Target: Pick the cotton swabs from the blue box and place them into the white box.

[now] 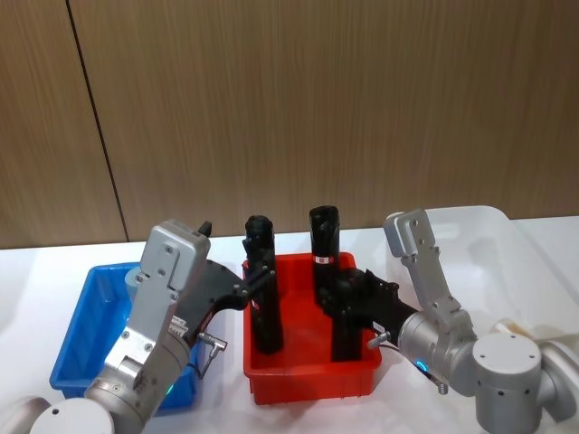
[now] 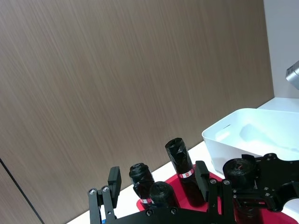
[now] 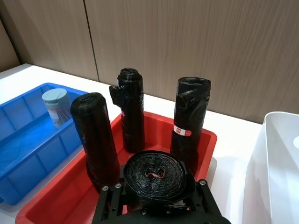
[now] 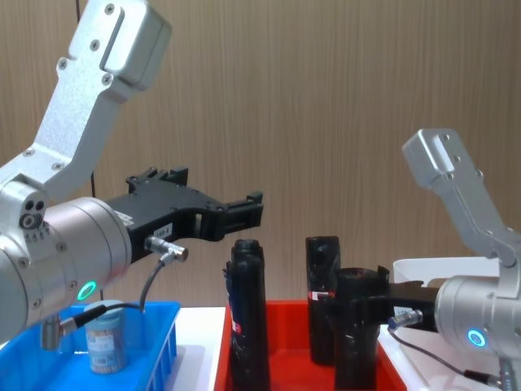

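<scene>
One tub of cotton swabs (image 3: 55,105), clear with a pale lid, stands upright in the blue box (image 3: 23,140) at the left; it also shows in the chest view (image 4: 104,342). The blue box (image 1: 81,325) lies under my left arm. My left gripper (image 1: 253,280) hovers open above the red crate's left edge, raised well over the tub, fingers (image 2: 114,179) spread with nothing held. My right gripper (image 1: 348,303) reaches into the red crate, closing on a black roll (image 3: 156,175). The white box (image 1: 470,212) sits at the far right.
A red crate (image 1: 308,380) stands between the two boxes, holding several tall black rolls (image 3: 131,107) with red-white labels. A wood-panel wall rises close behind the white table. The white box's rim (image 3: 266,140) is next to the red crate.
</scene>
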`<state>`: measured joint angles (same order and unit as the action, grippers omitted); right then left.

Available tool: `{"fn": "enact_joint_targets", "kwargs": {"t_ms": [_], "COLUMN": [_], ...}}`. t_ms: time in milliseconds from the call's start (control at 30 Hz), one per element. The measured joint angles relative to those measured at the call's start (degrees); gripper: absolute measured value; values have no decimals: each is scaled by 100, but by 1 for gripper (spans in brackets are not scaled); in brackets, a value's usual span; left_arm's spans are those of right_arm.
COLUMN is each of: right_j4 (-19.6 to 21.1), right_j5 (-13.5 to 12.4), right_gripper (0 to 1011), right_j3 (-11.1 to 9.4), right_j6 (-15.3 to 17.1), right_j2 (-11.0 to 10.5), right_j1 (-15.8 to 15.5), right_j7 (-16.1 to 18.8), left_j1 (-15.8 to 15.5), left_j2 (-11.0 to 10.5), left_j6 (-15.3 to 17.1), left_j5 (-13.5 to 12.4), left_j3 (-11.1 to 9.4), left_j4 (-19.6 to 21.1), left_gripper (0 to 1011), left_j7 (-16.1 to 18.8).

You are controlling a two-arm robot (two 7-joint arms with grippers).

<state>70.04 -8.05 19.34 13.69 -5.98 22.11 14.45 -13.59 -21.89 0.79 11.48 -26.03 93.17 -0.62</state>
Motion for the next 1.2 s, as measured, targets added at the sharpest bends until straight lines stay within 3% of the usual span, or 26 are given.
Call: {"fn": "enact_joint_targets", "kwargs": {"t_ms": [133,667,1200], "right_j4": [71,781,1659], "right_j5": [-15,-110,-304], "right_gripper": [547,523,523], "right_j3": [1,-79,-435], "right_j6": [0,34,34], "right_j2": [-3,-136,-441], "right_j1": [-13,-171,-203], "right_j7": [-21,-92,-317], "left_j1": [0,0,0], "left_j2": [0,0,0], "left_j6": [0,0,0], "left_j5": [0,0,0], "left_j3": [0,0,0], "left_j4": [0,0,0], "left_gripper": [1004,1004,1004], "left_j7": [0,0,0]}}
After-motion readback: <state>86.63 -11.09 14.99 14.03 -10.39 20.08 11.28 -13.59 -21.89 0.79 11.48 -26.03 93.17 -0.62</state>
